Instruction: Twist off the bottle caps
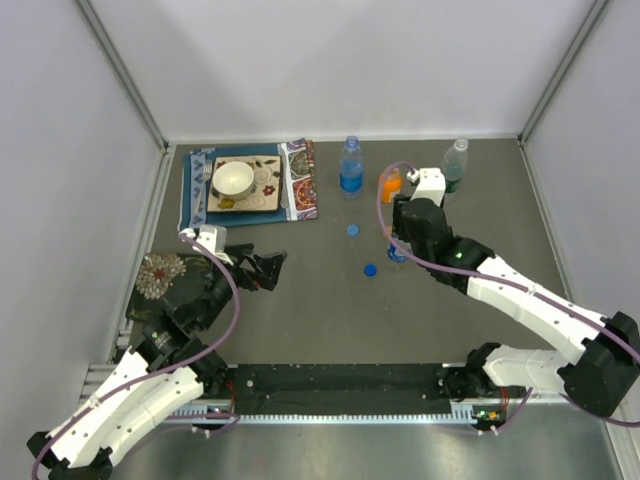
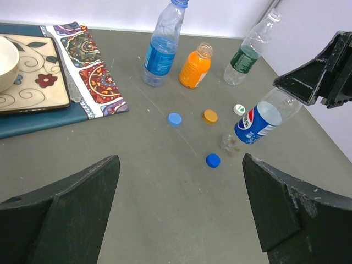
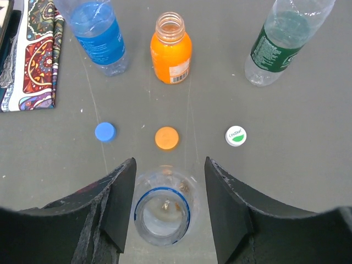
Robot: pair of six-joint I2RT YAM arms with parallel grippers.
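Grey tabletop (image 1: pixel 300 330) holds four small round plastic caps lying loose: one blue cap (image 2: pixel 175 119), a second blue cap (image 2: pixel 213 160), an orange cap (image 2: pixel 210 116) and a white cap (image 2: pixel 239 109). So the unscrewing looks done. The right gripper (image 3: pixel 170 176) stands partly spread around the open-mouthed, leaning clear blue-labelled bottle (image 2: pixel 258 118); whether it pinches, I cannot tell. The left gripper (image 2: pixel 180 170) hangs wide apart and empty, and the next move calls for righting that bottle before release.
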